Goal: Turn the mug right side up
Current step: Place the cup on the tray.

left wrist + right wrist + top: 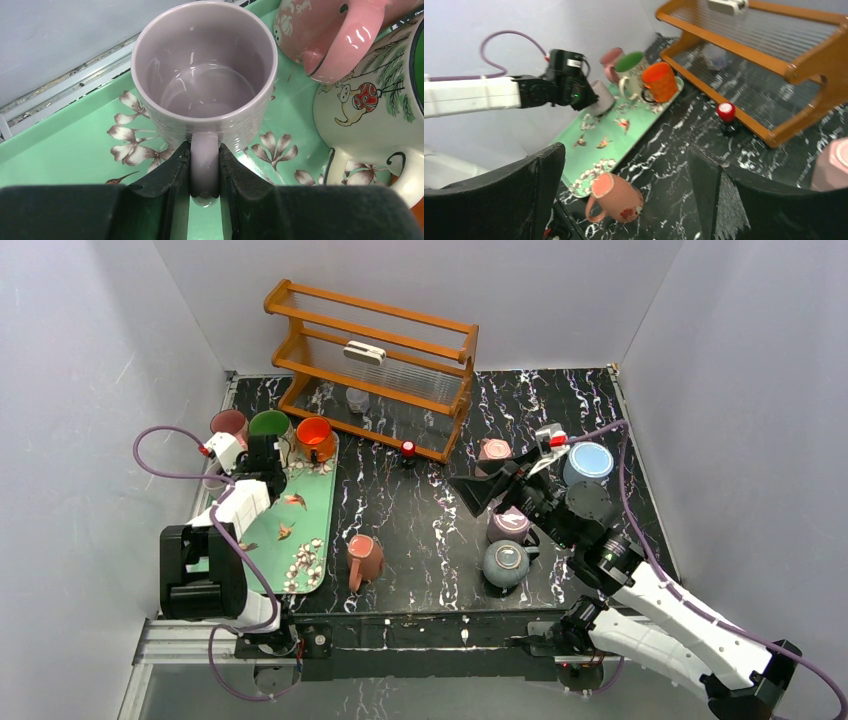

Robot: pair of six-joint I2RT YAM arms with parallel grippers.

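The left wrist view looks straight down into the lilac mug [202,65]. Its mouth faces up, and its handle is pinched between the closed left fingers [167,175]. The mug is at the far left end of the green tray [65,150]; whether its base rests on the tray cannot be told. Just right of it are a pink mug [325,35] and a white mug with a green inside [380,110].

From above, the left wrist covers most of the lilac mug. That view does show the whole layout. The tray runs along the left side of the bench [420,530], with an orange mug [315,437] at its far end beside the green and pink ones. A wooden rack [375,365] stands at the far side. A small red-topped object [407,449] sits just in front of the rack.

A salmon mug [365,560] sits just right of the tray's near end. The right wrist view also shows it standing on the bench.

The right fingers [499,200] are spread wide with nothing between them, above the bench at centre right. Around them are four more mugs: a pale pink one [494,450], a blue one [588,462], a purple one [508,525] and a grey-blue one [505,562].
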